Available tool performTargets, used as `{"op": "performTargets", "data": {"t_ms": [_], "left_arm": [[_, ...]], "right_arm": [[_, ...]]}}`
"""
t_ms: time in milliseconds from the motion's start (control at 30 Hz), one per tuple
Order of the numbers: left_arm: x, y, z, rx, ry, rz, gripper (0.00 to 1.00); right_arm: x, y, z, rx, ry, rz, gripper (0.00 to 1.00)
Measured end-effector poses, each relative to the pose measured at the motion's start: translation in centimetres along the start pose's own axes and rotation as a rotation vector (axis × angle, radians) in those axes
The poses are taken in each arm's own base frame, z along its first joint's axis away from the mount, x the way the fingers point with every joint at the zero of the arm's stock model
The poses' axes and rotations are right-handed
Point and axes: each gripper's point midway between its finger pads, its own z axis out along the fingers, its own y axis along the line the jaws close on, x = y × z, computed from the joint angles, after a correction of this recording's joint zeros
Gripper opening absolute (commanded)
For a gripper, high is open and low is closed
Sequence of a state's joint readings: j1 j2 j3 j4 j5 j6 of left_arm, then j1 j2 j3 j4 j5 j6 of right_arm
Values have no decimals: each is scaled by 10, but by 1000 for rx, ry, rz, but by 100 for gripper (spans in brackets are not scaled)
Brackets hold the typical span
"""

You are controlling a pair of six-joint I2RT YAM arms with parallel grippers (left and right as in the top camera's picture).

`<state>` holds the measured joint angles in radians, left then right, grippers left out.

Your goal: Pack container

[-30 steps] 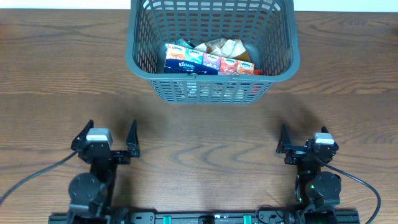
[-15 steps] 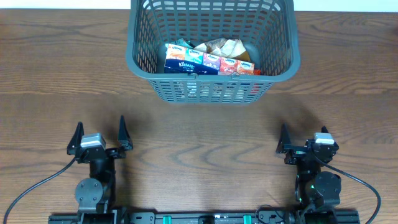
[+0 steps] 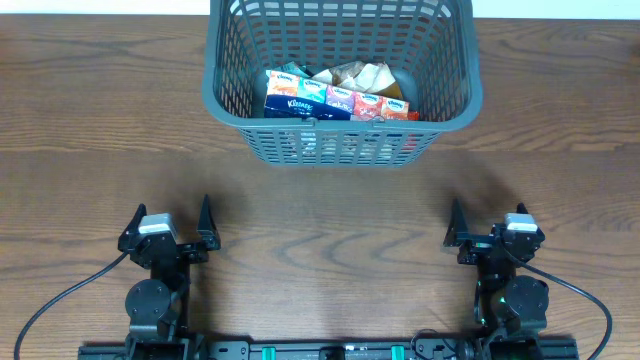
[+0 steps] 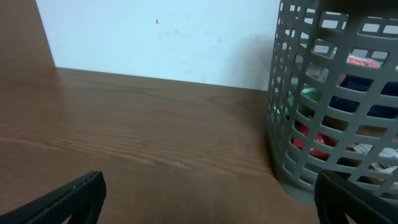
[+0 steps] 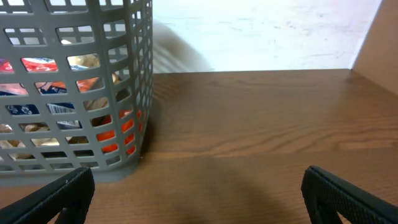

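I saw the container (image 3: 340, 146) at the far edge of the wooden surface (image 3: 320, 235), a little right of the middle line between the two arms. It stood upright on its base. Inside it lay a row of small Kleenex packs (image 3: 300, 98), side by side, in blue, teal, red and orange colours. Behind them lay a crumpled pale wrapper (image 3: 357, 74); I could not read what it was.

The left claw (image 3: 172, 214) was at the near side of the surface, well apart from the container. Its two fingers were spread wide and there was nothing between them. In the left wrist view, the claw (image 4: 211, 202) showed only its two dark fingertips (image 4: 71, 198) at the bottom corners, with bare wood between them. The container (image 4: 323, 93) stood ahead and to the right, and coloured packs were visible through the slots of its wall. A white wall (image 4: 155, 37) was behind the surface.

The right claw (image 3: 492, 228) was also at the near side, well apart from the container, released and holding nothing. In the right wrist view, the claw (image 5: 199, 198) had its fingertips (image 5: 348, 194) far from each other. The container (image 5: 74, 93) stood ahead and to the left, with orange and red packs showing through the lattice.

A black cable (image 3: 60, 290) ran from the left claw's wrist toward the near left corner.
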<state>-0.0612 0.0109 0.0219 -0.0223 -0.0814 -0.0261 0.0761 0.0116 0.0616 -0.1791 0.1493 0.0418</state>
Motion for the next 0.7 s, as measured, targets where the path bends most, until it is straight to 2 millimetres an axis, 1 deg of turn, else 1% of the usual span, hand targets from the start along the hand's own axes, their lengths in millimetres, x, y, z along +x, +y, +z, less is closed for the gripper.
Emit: {"op": "performTargets", "data": {"t_ms": [333,567,700], "left_arm": [[1,-6,0,34,8,0,99],[3,-15,-1,90,18,2,98],[3,-23,-2,136,18,44,98]], "right_arm": [[0,0,0,0,0,0,99],[0,0,0,0,0,0,99],[0,0,0,0,0,0,99]]}}
